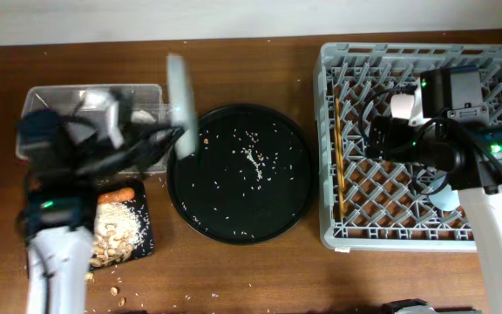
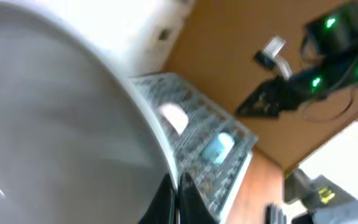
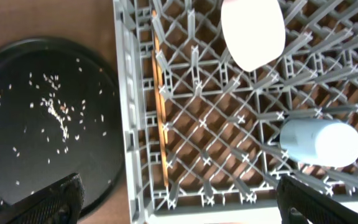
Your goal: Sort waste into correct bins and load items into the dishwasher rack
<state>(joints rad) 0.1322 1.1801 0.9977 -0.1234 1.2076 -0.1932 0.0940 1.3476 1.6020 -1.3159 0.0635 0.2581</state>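
Pale shallow bowl (image 2: 55, 124) stands on edge, left gripper (image 2: 176, 198) clamped on its rim, likely to shed rice (image 3: 58, 113); right gripper (image 3: 179, 206), jaws apart, over the dishwasher rack (image 3: 127, 124).

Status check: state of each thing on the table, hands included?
pale shallow bowl, held aloft, tipped on edge
left hand, shut on the pale shallow bowl
right hand, open, over the dishwasher rack
white bowl, in the rack
light-blue cup, in the rack, on its side
chopsticks, flat along the rack's left side
round black tray, scattered rice grains
shallow black tray, holding food scraps
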